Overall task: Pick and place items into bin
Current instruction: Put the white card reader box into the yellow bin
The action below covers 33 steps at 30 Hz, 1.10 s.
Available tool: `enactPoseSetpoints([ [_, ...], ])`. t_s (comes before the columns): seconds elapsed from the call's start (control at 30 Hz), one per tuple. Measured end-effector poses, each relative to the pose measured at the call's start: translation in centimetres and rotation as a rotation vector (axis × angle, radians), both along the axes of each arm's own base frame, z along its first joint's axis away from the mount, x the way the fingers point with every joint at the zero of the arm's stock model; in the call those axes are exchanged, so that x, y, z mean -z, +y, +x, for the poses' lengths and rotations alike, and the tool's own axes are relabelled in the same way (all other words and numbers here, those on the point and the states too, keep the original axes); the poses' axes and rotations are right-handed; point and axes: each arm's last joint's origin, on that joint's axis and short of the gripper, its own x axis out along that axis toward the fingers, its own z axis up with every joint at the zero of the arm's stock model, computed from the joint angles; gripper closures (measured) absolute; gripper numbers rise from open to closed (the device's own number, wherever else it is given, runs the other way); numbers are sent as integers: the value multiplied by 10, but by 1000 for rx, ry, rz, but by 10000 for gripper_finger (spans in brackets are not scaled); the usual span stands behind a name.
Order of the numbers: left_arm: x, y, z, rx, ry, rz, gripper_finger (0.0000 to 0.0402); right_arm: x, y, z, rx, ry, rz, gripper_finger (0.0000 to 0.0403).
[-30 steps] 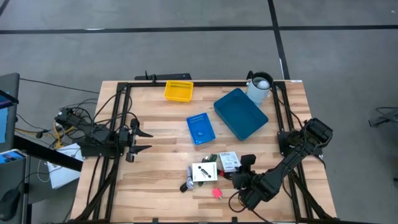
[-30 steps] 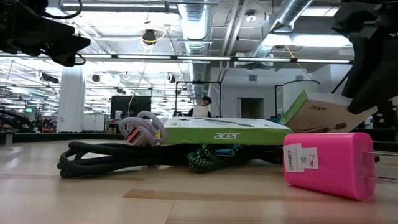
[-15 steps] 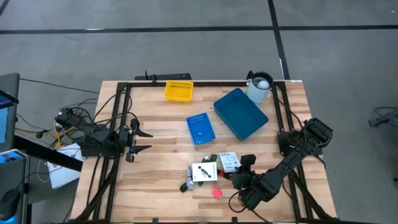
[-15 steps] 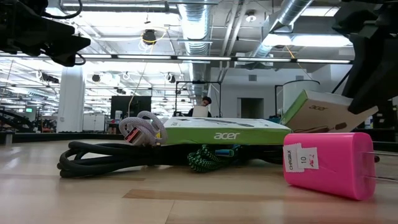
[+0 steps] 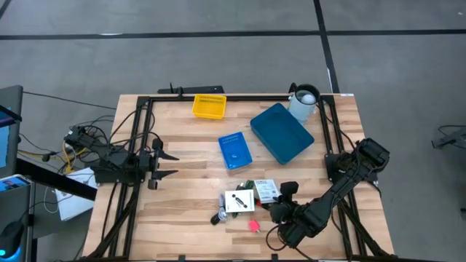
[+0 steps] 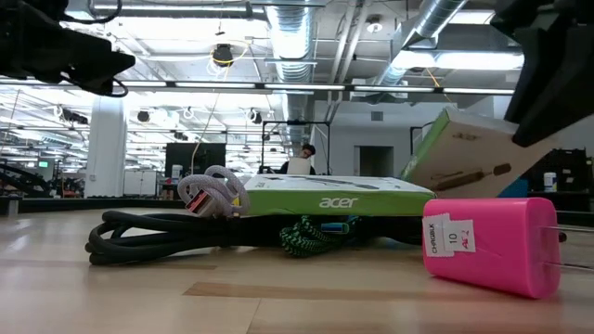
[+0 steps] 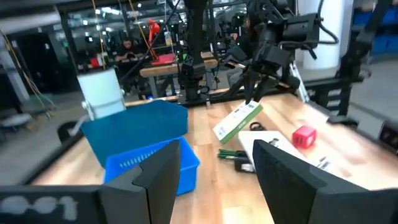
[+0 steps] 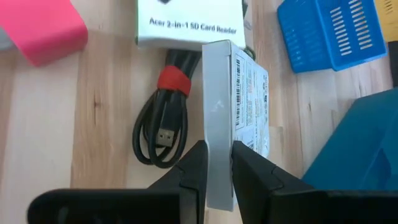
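Note:
My right gripper (image 5: 277, 196) is at the table's near right, shut on a white printed box (image 5: 266, 189) with a green side (image 7: 236, 121). Beside it lie the white Acer card-reader box (image 5: 239, 201), a pink charger block (image 5: 253, 225), a coiled black cable with a red tie (image 8: 163, 118) and a green braided cable (image 6: 311, 234). The card-reader box rests on the cables in the low view. My left gripper (image 5: 164, 164) hovers open at the table's left, touching nothing. My right gripper pinches the white box between its two fingers (image 8: 194, 168), at the box's near end (image 8: 217, 146). The fingers lie one on each broad face. The box sits tilted, its held end raised; its lower end is hidden behind the pink charger.
A large blue bin (image 5: 282, 132), a small blue basket (image 5: 234, 151), a yellow basket (image 5: 209, 106) and a white cup (image 5: 303, 102) stand on the far half. Black frame rails run along the table's sides. Bare wood lies between the left gripper and the items.
The right gripper has risen a little with the white box. In the low view the box stands higher and more steeply tilted than before. The other items have kept their places.

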Motion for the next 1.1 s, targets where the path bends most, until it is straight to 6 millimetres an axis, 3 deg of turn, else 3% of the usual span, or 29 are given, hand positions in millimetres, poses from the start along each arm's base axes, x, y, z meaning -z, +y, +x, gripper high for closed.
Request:
enactPoseSetpoints([
  [0.3, 0, 0, 0, 4, 4, -213, 210, -19, -2, 5, 23, 13, -32, 349],
  [0.67, -4, 0, 0, -6, -38, -227, 210, -53, -12, 21, 69, -28, -100, 349],
  [0.87, -6, 4, 0, -110, -65, -232, 209, -68, -20, 36, 70, -57, -109, 349],
  [1.1, -3, 4, 1, -161, -31, -147, 209, -83, -34, 53, 72, -61, -106, 349],
])
